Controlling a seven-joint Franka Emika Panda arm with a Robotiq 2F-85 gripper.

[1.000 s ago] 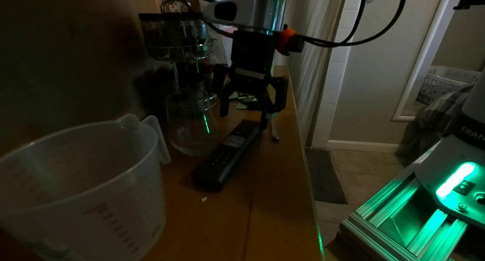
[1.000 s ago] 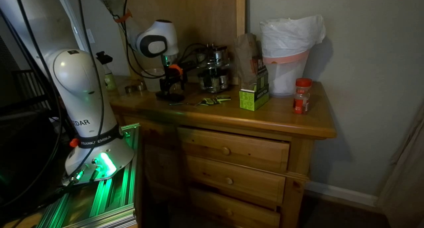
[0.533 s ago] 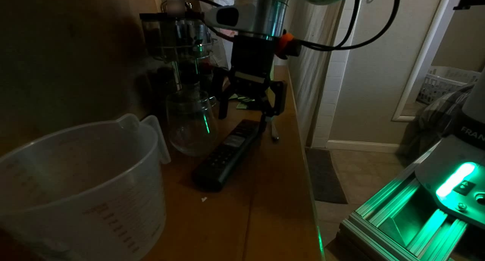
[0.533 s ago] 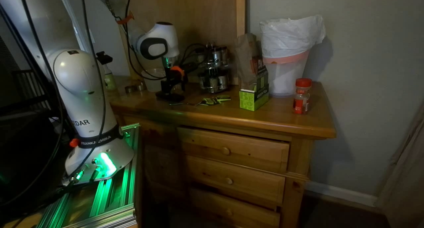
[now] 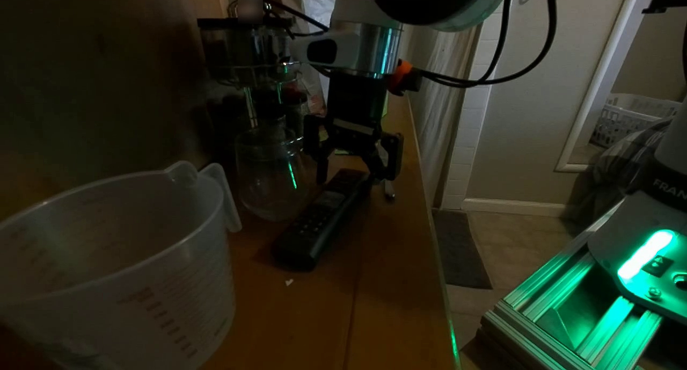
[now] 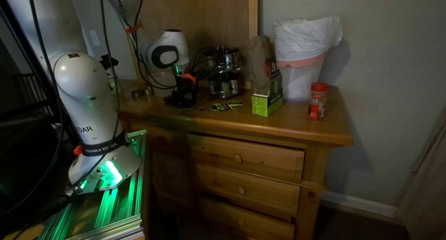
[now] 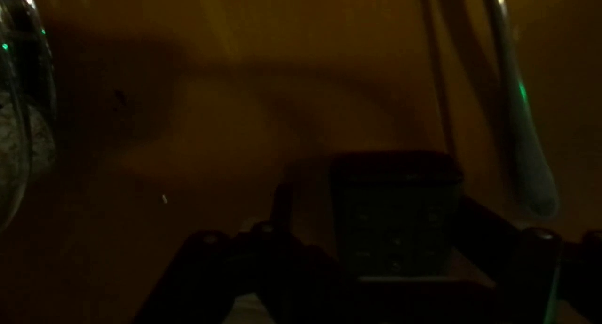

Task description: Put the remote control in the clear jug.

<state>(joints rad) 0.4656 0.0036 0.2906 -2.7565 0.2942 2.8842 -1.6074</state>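
gripper [image 5: 346,182] with jaws spread, one end of remote control [image 5: 314,227] between them

Parted jaws astride the remote control [image 5: 323,219]

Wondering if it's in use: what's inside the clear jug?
Inside the jug, I see only its inner wall; its bottom is hidden behind the cloudy near side, so anything there can't be seen.

"franka emika", partly covered, stands on the black band [image 6: 99,149] of the robot arm [image 6: 85,97], "edar" above it; the clear jug [image 5: 126,305] and green box [image 6: 267,100] bear unreadable print.
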